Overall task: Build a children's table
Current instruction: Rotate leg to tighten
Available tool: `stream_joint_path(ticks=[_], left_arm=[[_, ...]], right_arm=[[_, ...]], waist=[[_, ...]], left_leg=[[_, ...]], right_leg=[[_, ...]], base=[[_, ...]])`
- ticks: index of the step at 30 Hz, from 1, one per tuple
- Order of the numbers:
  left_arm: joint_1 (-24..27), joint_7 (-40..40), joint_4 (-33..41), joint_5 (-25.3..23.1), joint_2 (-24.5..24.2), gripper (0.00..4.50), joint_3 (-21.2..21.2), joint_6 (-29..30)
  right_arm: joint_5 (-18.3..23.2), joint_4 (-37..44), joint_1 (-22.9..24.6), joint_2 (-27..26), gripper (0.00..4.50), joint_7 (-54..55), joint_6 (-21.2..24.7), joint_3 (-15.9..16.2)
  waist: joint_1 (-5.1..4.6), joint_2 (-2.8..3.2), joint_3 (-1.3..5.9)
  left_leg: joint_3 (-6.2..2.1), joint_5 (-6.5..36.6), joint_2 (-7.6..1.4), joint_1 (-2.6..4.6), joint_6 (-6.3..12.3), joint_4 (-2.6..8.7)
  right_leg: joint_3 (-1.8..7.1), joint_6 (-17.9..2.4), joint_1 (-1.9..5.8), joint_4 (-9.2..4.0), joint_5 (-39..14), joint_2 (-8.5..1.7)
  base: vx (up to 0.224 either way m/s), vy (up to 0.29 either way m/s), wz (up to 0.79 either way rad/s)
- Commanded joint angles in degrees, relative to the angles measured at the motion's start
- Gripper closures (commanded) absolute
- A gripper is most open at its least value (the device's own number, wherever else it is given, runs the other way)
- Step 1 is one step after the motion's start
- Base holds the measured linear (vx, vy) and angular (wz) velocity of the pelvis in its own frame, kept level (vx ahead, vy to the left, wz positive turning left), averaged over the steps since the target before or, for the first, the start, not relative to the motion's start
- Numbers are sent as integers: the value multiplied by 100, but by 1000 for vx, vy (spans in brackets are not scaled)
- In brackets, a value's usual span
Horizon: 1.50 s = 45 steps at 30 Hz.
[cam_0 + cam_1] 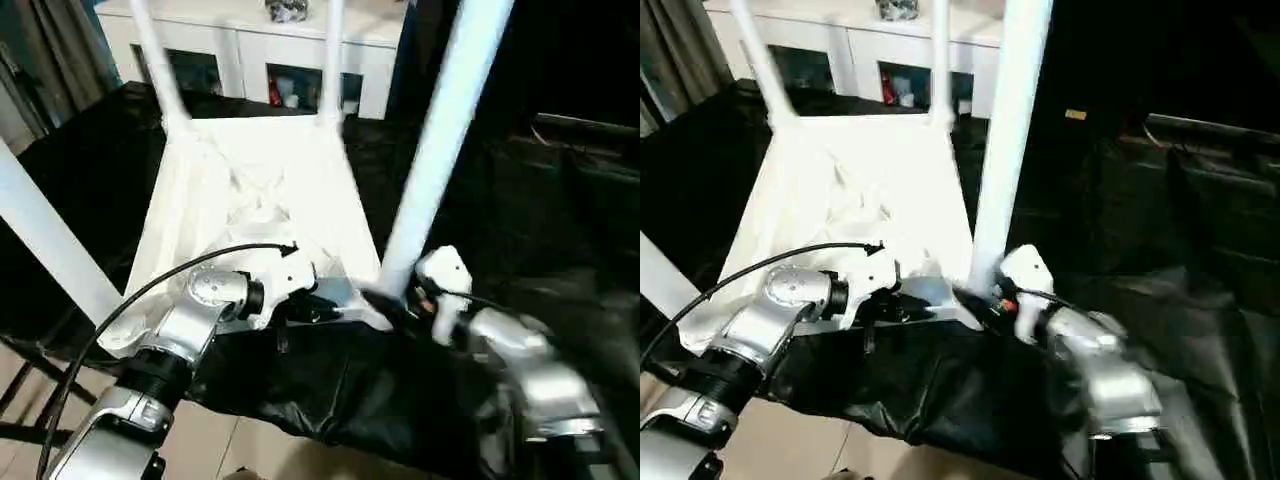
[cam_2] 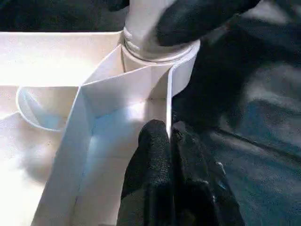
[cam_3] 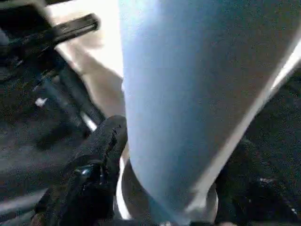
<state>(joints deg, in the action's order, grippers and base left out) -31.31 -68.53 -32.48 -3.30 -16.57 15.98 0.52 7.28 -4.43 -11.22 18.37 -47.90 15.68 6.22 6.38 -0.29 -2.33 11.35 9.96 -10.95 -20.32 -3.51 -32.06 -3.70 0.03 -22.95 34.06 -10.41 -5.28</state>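
While both silver forearms reach in from the near edge of the head views, the left gripper [image 2: 170, 141] sits at about seven o'clock from the middle of the scene, its two black fingers [image 2: 153, 155] pressed together on the thin near rim wall of the tabletop [image 1: 255, 190], one finger on each side of that wall. At about five o'clock, the right gripper [image 3: 164, 188] stands around the foot of the near right leg [image 1: 440, 130], one black finger on either side of the white tube just above its corner socket [image 2: 160, 52]; the fingers lie against the leg in the right wrist view, though how firm that hold is cannot be told.

That leg rises from the socket and tilts toward one o'clock, running out of the top of the head views. The children's tabletop lies upside down on the black-covered work table [image 1: 560, 230], ribbed underside up, its near edge reaching the table's near edge. At nine o'clock a second leg [image 1: 50, 245] slants off the left side. Farther off, at eleven and twelve o'clock, two more legs [image 1: 155, 60] stand in the far corners, the second [image 1: 333, 55] nearly upright. Beyond them, at twelve o'clock, stands a white glass-door cabinet [image 1: 260, 50].
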Motion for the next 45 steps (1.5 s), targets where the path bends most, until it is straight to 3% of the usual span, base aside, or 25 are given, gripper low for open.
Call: stream_joint_path(ticks=[1, 3, 4, 5, 6, 7, 8, 9, 12, 17, 21, 23, 24, 27, 30, 31, 33, 34, 35, 38, 40, 41, 42, 43, 45], left_arm=[[-100, -340, -232, 211, 43, 450, 150, -259], [-151, -517, -318, 252, 30, 450, 160, -425], [-152, -535, -315, 258, 29, 450, 162, -422], [-156, -773, -290, 331, 15, 450, 191, -393], [-157, -799, -289, 338, 15, 450, 194, -393], [-171, -992, -281, 420, 37, 450, 197, -470], [-171, -992, -281, 420, 37, 450, 197, -470], [-186, -1130, -285, 476, 63, 450, 205, -500], [-213, -1221, -345, 506, 87, 450, 208, -646], [-181, -1465, -274, 702, 147, 450, 179, -711], [-158, -1452, -328, 759, 96, 450, 17, -1007], [-161, -1379, -252, 937, 110, 422, -178, -877], [-159, -1102, -129, 1158, 120, 406, -500, -652], [-75, -396, 194, 1534, 150, 387, -1130, -174], [247, 811, 635, 1462, 206, 364, -1650, 9], [349, 1192, 778, 1467, 271, 357, -1818, 141], [672, 2253, 1285, 1444, 554, 343, -2240, 537], [720, 2390, 1368, 1454, 605, 336, -2299, 598], [851, 2650, 1604, 1494, 738, 336, -2411, 706], [1411, 3549, 2475, 1193, 1156, 336, -2588, 859], [1411, 3549, 2475, 1193, 1156, 336, -2588, 859], [1548, 3670, 2626, 1065, 1210, 336, -2563, 771], [1679, 3854, 2775, 1045, 1272, 336, -2562, 818], [1847, 4095, 2981, 1042, 1333, 336, -2540, 892], [1995, 4285, 3139, 1013, 1350, 336, -2478, 1013]], right_arm=[[423, 289, 150, 580, 151, -939, 76, -71], [679, 319, 188, 986, 151, -1314, 213, -371], [688, 315, 190, 1006, 151, -1328, 216, -388], [794, 234, 210, 1300, 151, -1516, 197, -624], [803, 219, 212, 1338, 151, -1536, 185, -651], [902, 2, 203, 1697, 151, -1692, 147, -952], [902, 2, 203, 1697, 151, -1692, 147, -952], [1045, -144, 211, 1948, 151, -1762, 301, -1276], [1134, -255, 248, 2173, 151, -1711, 329, -1540], [1029, -381, 254, 2083, 151, -1270, 348, -1627], [929, -441, 40, 1541, 151, -296, 582, -1659], [876, -473, -29, 1398, 114, 4, 569, -1706], [803, -423, -80, 1221, 114, 372, 597, -1749], [673, -150, -76, 881, 88, 1006, 547, -1798], [594, 284, 13, 527, 72, 1484, 498, -1743], [527, 435, 60, 434, 61, 1620, 520, -1687], [249, 650, 151, 101, 43, 2334, 626, -1670], [232, 684, 169, 60, 35, 2403, 681, -1657], [167, 756, 224, -20, 35, 2533, 742, -1607], [-133, 862, 409, -387, 27, 3155, 768, -1477], [-133, 862, 409, -387, 27, 3155, 768, -1477], [-201, 838, 455, -425, 27, 3222, 758, -1400], [-245, 838, 491, -502, 27, 3321, 785, -1352], [-260, 848, 518, -655, 27, 3491, 875, -1330], [-320, 834, 508, -766, 27, 3613, 927, -1249]], waist=[[19, -29, 300], [86, -23, 284], [97, -26, 289], [103, -24, 295], [100, -20, 297], [102, -40, 301], [118, -37, 304], [133, -30, 301], [200, -42, 312], [195, -8, 328], [186, -24, 340], [184, -1, 341], [179, 32, 341], [157, 37, 347], [96, 38, 332], [34, 23, 313], [-28, 41, 299], [-54, 14, 289], [-76, 40, 307], [-128, 21, 291], [-139, 34, 282], [-128, -26, 274], [-126, -7, 269], [-125, -74, 271], [-147, -57, 276]], left_leg=[[-103, 1541, -229, 62, 187, 337], [-80, 1545, -262, 81, 296, 316], [-88, 1445, -255, 25, 313, 314], [-88, 1425, -252, 20, 315, 312], [-89, 1430, -254, 28, 302, 303], [-86, 1397, -244, 25, 317, 292], [-85, 1364, -252, 36, 324, 282], [-71, 1313, -248, 37, 359, 268], [-69, 1140, -242, 24, 450, 244], [-71, 1034, -236, 16, 484, 229], [-73, 1025, -236, 8, 435, 230], [-75, 1029, -234, 4, 401, 231], [-70, 1034, -235, 9, 350, 227], [-76, 1093, -236, -4, 232, 224], [-97, 1248, -248, -20, 202, 241], [-93, 1323, -210, -26, 196, 249], [-102, 1321, -222, -36, 129, 265], [-95, 1349, -204, -41, 125, 269], [-102, 1359, -208, -28, 112, 269], [-101, 1405, -211, -51, 115, 288], [-105, 1470, -195, -47, 120, 298], [-114, 1494, -195, -52, 128, 304], [-120, 1505, -204, -49, 114, 311], [-115, 1455, -212, -54, 127, 300], [-115, 1456, -211, -46, 83, 309]], right_leg=[[258, -1024, 269, -437, -1301, -313], [282, -1089, 252, -427, -1232, -311], [271, -1110, 279, -402, -1196, -322], [264, -1107, 283, -404, -1221, -332], [253, -1119, 272, -410, -1266, -332], [249, -1140, 287, -411, -1307, -337], [252, -1159, 282, -412, -1321, -345], [256, -1187, 267, -411, -1324, -337], [244, -1179, 278, -402, -1255, -334], [221, -1169, 264, -399, -1270, -331], [212, -1138, 254, -388, -1350, -324], [213, -1123, 239, -382, -1370, -322], [217, -1149, 227, -367, -1341, -328], [206, -1287, 229, -333, -1157, -330], [209, -1188, 242, -321, -1167, -314], [201, -1004, 248, -366, -1437, -299], [208, -896, 237, -391, -1651, -294], [199, -847, 229, -420, -1770, -279], [210, -795, 221, -425, -1813, -269], [213, -805, 217, -447, -1598, -250], [216, -710, 208, -464, -1719, -239], [219, -622, 214, -468, -1852, -247], [224, -598, 212, -473, -1886, -256], [230, -585, 206, -450, -1826, -264], [233, -547, 189, -453, -1785, -243]], base=[[0, 0, 0], [0, 0, 0], [0, 0, 0], [0, 0, 0], [0, 0, 0], [0, 0, 0], [0, 0, 0], [0, 0, 0], [0, 0, 0], [0, 0, 0], [0, 0, 0], [0, 0, 0], [0, 0, 0], [0, 0, 0], [0, 0, 0], [0, 0, 0], [0, 0, 0], [0, 0, 0], [0, 0, 0], [0, 0, 0], [0, 0, 0], [0, 0, 0], [0, 0, 0], [0, 0, 0], [0, 0, 0]])
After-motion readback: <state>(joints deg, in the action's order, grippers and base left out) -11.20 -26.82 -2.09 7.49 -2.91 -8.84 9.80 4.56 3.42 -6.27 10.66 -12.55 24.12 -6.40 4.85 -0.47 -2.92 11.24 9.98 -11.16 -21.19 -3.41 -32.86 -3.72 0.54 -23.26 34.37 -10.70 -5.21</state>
